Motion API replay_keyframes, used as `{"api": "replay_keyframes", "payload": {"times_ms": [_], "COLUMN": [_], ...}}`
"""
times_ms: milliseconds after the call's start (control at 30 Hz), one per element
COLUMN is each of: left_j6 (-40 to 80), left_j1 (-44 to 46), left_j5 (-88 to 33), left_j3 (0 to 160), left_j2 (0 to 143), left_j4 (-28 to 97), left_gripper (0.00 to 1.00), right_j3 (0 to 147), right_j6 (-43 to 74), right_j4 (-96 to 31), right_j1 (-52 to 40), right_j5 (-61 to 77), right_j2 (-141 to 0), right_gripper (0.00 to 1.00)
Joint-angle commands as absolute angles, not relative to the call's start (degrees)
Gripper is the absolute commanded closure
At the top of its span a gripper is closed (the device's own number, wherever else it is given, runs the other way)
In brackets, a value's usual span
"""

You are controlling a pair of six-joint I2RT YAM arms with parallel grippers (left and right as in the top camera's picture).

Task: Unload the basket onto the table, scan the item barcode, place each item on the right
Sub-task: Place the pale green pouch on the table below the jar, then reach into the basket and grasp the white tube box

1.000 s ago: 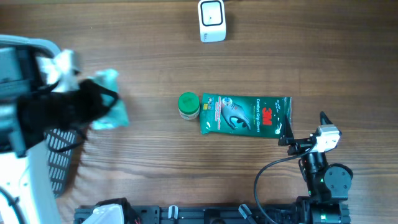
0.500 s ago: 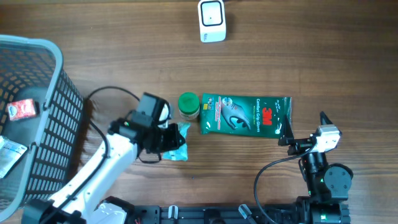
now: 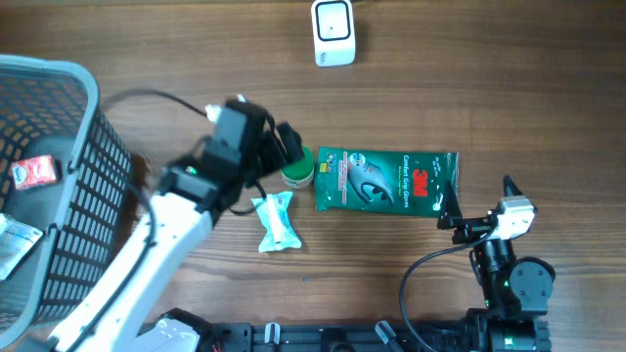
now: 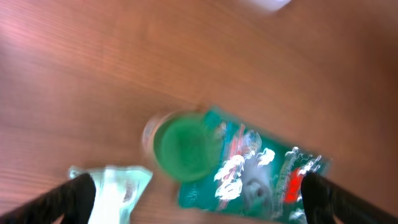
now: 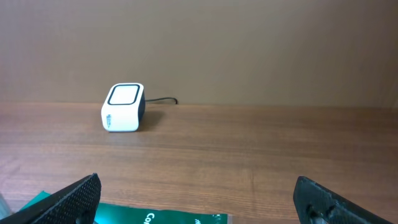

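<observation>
Beside the jar (image 3: pixel 296 166), my left gripper (image 4: pixel 199 198) just released the packet (image 3: pixel 275 221); it and right gripper (image 3: pixel 475 202) gape empty, scan pending.

overhead: counter (image 3: pixel 196 59) is being viewed straight down from well above | left wrist: is being aimed steeply down, close in and blurred, over green-lidded jar (image 4: pixel 181 149) | right wrist: is being held low, aimed level across counter toward scanner (image 5: pixel 123 107) | shared: glove pack (image 3: pixel 386 181) is being caught by all three; scanner is also being seen overhead
</observation>
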State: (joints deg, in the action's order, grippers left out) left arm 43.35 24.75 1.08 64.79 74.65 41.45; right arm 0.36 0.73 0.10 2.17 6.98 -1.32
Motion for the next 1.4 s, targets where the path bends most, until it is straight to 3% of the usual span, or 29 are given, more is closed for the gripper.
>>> {"api": "replay_keyframes", "payload": {"times_ms": [0,67,200,233,333,500,600,933,1100,1367], "left_j6": [41.15,43.22,67.18,72.97,73.69,58.24,58.19,57.01,57.41,57.39], "left_j1": [24.64,23.05,11.18,4.49,-11.99,-37.3,-47.13,-48.86,-48.86,-48.86], "left_j5": [21.82,30.83,45.65,46.13,45.74,24.6,13.1,15.44,23.03,23.42], "left_j3": [91.74,103.04,111.85,111.77,111.77,111.77,111.77,110.56,103.48,95.18], "left_j2": [73.1,72.71,69.14,68.01,67.83,74.91,83.33,109.78,111.13,111.13], "left_j4": [62.04,72.23,87.15,89.56,88.09,77.14,77.89,87.07,80.62,69.3], "left_gripper": [0.0,0.0,0.0,0.0,0.0,0.0,0.0,0.0,0.0,0.0], "right_j3": [0.3,0.3,0.3,0.3,0.3,0.3,0.3,0.3,0.3,0.3], "right_j6": [0.12,0.14,0.14,0.14,0.14,0.14,0.12,0.12,0.14,0.14], "right_j4": [0.36,0.36,0.36,0.38,0.38,0.36,0.36,0.38,0.36,0.36], "right_j1": [1.83,1.83,1.83,1.83,1.83,1.83,1.83,1.83,1.83,1.83], "right_j5": [6.33,6.33,6.33,6.33,6.33,6.33,6.33,6.33,6.33,6.33], "right_j2": [-1.02,-1.02,-1.02,-1.02,-1.02,-1.02,-1.02,-1.02,-1.02,-1.02], "right_gripper": [0.0,0.0,0.0,0.0,0.0,0.0,0.0,0.0,0.0,0.0]}}
